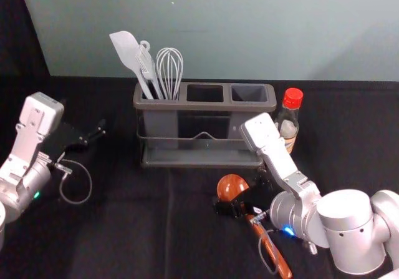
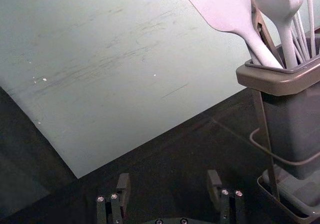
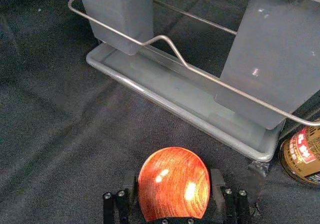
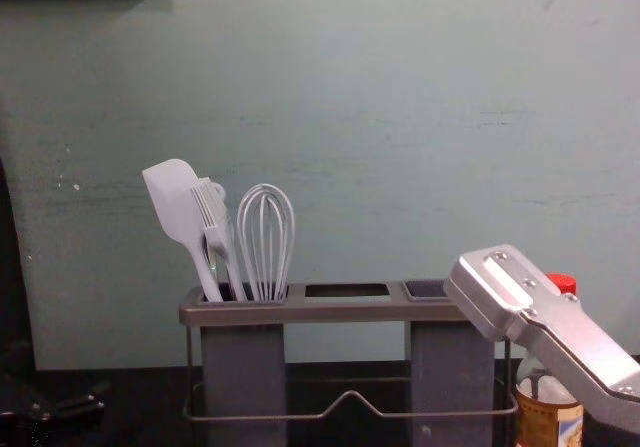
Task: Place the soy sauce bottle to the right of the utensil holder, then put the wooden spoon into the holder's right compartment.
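wooden spoon (image 1: 231, 186) between parted fingers (image 3: 218, 183) of right end effector (image 1: 240, 193); left end effector (image 1: 89, 138), spread, left of holder (image 1: 209, 105)

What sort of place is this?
Probably a robotics lab or test area, not a home kitchen: two robot arms reach over a black cloth set with a utensil holder and a sauce bottle.

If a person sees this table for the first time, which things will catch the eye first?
Probably the bright red cap of the bottle, right of the holder, and the shiny wooden spoon in front, with the open right pincer at its round end. Next, the white whisk and spatula stand in the holder's left compartment. The left pincer is open, left of the holder.
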`<state>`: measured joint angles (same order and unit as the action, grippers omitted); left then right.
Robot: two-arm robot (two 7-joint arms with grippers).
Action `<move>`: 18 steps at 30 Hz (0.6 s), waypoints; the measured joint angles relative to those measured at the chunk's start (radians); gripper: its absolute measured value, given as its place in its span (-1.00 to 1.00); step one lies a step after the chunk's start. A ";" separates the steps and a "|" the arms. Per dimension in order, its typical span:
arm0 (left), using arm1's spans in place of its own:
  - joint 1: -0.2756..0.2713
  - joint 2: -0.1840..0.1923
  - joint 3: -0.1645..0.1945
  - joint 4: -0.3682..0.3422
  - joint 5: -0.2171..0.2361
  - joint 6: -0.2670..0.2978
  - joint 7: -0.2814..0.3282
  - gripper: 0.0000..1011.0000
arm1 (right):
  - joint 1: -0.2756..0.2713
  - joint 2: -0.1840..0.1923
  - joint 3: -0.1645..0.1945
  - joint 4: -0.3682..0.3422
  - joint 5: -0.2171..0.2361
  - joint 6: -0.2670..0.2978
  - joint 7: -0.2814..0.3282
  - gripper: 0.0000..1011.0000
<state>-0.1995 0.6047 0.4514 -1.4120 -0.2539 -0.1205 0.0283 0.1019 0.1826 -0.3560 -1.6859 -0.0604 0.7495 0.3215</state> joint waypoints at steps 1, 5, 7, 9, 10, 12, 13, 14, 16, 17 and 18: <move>0.000 0.000 0.000 0.000 0.000 0.000 0.000 0.99 | -0.001 -0.002 0.002 0.000 -0.003 0.000 0.001 0.84; 0.000 0.000 0.000 0.000 0.000 0.000 0.000 0.99 | -0.005 -0.006 0.007 -0.001 -0.010 0.000 0.004 0.68; 0.000 0.000 0.000 0.000 0.000 0.000 0.000 0.99 | -0.006 -0.007 0.010 -0.006 -0.012 0.001 0.008 0.66; 0.000 0.000 0.000 0.000 0.000 0.000 0.000 0.99 | -0.011 -0.007 0.016 -0.021 -0.016 0.003 0.011 0.66; 0.000 0.000 0.000 0.000 0.000 0.000 0.000 0.99 | -0.013 -0.006 0.018 -0.028 -0.017 0.004 0.012 0.66; 0.000 0.000 0.000 0.000 0.000 0.000 0.000 0.99 | -0.018 -0.004 0.023 -0.044 -0.019 0.006 0.016 0.66; 0.000 0.000 0.000 0.000 0.000 0.000 0.000 0.99 | -0.024 -0.001 0.027 -0.064 -0.021 0.007 0.019 0.66; 0.000 0.000 0.000 0.000 0.000 0.000 0.000 0.99 | -0.028 0.001 0.030 -0.074 -0.022 0.008 0.022 0.66; 0.000 0.000 0.000 0.000 0.000 0.000 0.000 0.99 | -0.041 0.012 0.038 -0.114 -0.023 0.008 0.033 0.66; 0.000 0.000 0.000 0.000 0.000 0.000 0.000 0.99 | -0.045 0.017 0.041 -0.126 -0.023 0.008 0.038 0.66; 0.000 0.000 0.000 0.000 0.000 0.000 0.000 0.99 | -0.055 0.029 0.049 -0.154 -0.023 0.008 0.050 0.66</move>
<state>-0.1995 0.6047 0.4514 -1.4119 -0.2539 -0.1205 0.0283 0.0467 0.2115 -0.3075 -1.8400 -0.0832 0.7573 0.3714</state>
